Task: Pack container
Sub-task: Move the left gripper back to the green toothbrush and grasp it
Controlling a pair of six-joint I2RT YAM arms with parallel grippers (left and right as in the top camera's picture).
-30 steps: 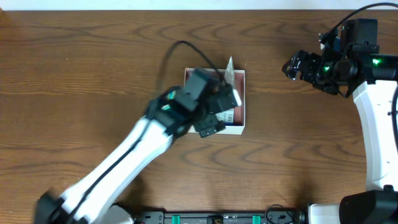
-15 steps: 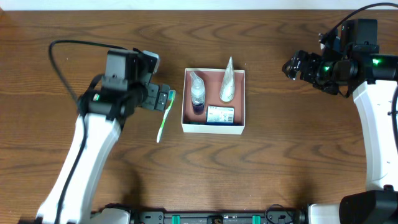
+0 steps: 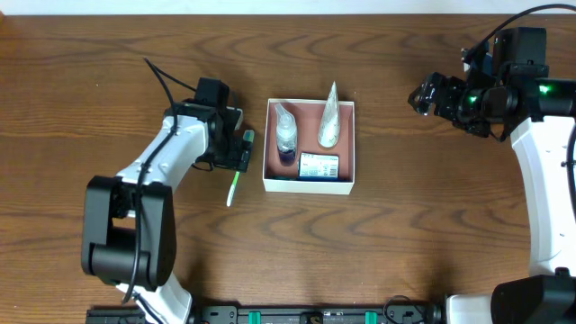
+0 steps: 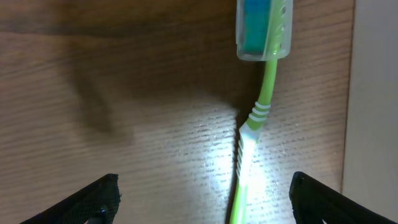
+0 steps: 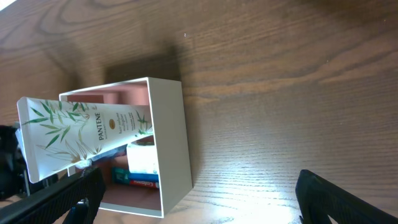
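The container rests on a dark wood-grain table.

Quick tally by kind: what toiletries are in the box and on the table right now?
Small bottle: 1
Pantene tube: 1
Small packet: 1
Blue-and-red tube: 1
Green toothbrush: 1, on the table outside the container
Total: 5

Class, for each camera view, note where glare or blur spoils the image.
Left wrist: glare whitens the table around the toothbrush handle; right wrist: a softer glare patch on the wood beside the container; overhead: evenly lit, sharp.
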